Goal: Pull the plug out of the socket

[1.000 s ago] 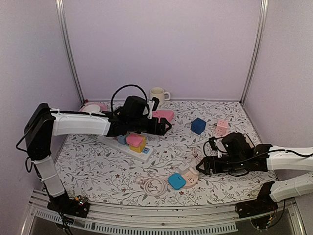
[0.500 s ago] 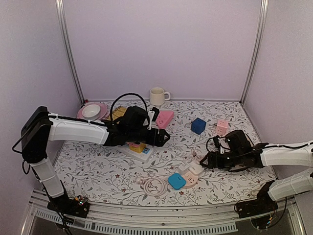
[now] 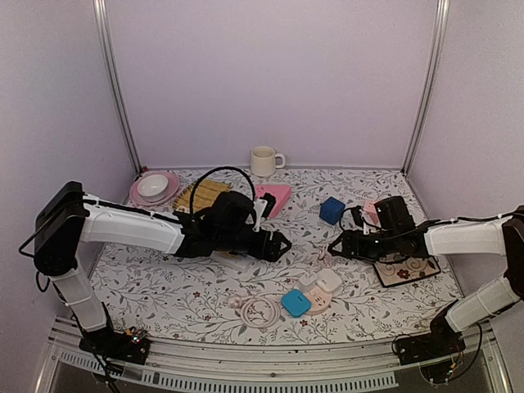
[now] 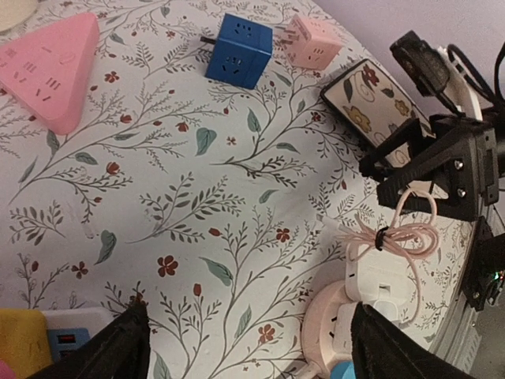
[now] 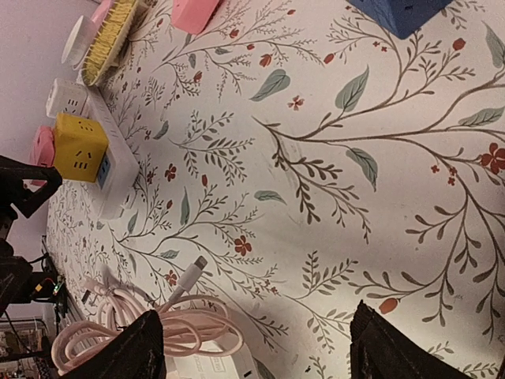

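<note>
Right wrist: one yellow plug [image 5: 79, 146] on one white socket [image 5: 120, 172]; left claw [image 4: 248, 320], right claw [image 5: 256, 316] both spread.

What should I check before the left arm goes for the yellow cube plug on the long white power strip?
1. Left hand open and empty: ok.
2. Yellow cube plug seated in the long white power strip: ok.
3. Plug between the left hand's fingers: not ok; it sits at the wrist view's lower-left corner, outside them.
4. Right hand bracing the strip: not ok; it is open and apart from the strip.
</note>
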Controlling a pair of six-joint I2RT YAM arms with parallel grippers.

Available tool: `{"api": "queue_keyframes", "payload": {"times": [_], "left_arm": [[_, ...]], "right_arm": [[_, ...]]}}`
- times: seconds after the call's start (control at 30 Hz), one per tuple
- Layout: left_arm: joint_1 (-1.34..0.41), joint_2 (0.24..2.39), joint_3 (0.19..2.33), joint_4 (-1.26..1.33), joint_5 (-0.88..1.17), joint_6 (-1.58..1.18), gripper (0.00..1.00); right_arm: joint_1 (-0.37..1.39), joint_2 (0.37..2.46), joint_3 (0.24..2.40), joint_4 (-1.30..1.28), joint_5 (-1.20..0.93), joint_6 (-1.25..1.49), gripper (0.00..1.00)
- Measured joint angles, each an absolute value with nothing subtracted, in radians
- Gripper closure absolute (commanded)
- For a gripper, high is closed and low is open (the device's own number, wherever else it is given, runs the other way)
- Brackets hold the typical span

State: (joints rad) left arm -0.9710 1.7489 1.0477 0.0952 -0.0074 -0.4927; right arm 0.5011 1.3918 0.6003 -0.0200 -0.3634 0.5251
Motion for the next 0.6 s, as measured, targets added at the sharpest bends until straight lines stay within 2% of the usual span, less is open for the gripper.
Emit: {"api": "queue_keyframes", "payload": {"times": [0.17, 0.3, 0.4, 0.6], "left_arm": [[-1.012, 1.748, 1.018, 0.12, 0.002, -0.481, 0.23], [-1.036, 1.742, 0.974, 0.131, 0.021, -0.472, 0.29], [-1.06, 1.742, 0.957, 0.143, 0.034, -0.462, 0.31], [-1.116, 1.742, 0.953, 0.18, 0.045, -0.448, 0.34]], "right_arm": [[0.496, 1.336, 0.575, -0.028, -0.375, 0.515, 0.19], [0.489, 1.157, 0.468, -0.063, -0.382, 0.526, 0.25], [0.488, 1.085, 0.405, -0.068, -0.421, 0.546, 0.28], [0.49, 1.089, 0.313, -0.03, -0.522, 0.595, 0.29]]}}
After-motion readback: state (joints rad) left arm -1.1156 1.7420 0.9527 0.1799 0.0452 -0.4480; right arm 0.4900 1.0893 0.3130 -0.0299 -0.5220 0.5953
